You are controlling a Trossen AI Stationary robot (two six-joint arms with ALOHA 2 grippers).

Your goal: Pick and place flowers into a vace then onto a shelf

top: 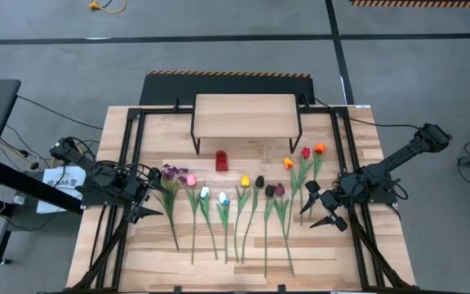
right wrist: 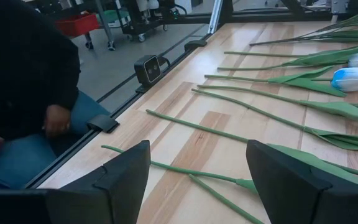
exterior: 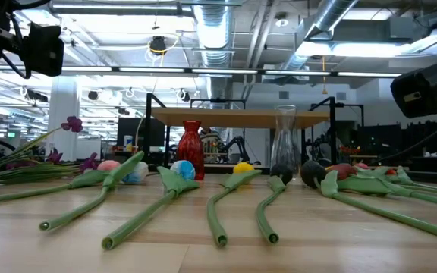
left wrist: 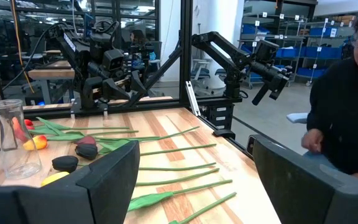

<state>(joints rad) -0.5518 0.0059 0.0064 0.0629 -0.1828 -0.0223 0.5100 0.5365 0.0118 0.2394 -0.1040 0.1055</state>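
1. Currently the left claw (top: 148, 194) hangs wide and empty at the left end of the row of flowers (top: 235, 200); the right claw (top: 321, 206) hangs wide and empty at the right end.
2. The stems run front to back, heads toward the shelf (top: 246, 116), crosswise to both claws; the purple sprigs (top: 170, 173) lie just beside the left claw, likely its easiest pick.
3. A red vase (top: 222, 161) and a clear vase (top: 268, 153) stand before the shelf on the plank tabletop (top: 341, 253).
4. A seated person in dark clothing (left wrist: 344, 118) is at the near edge.
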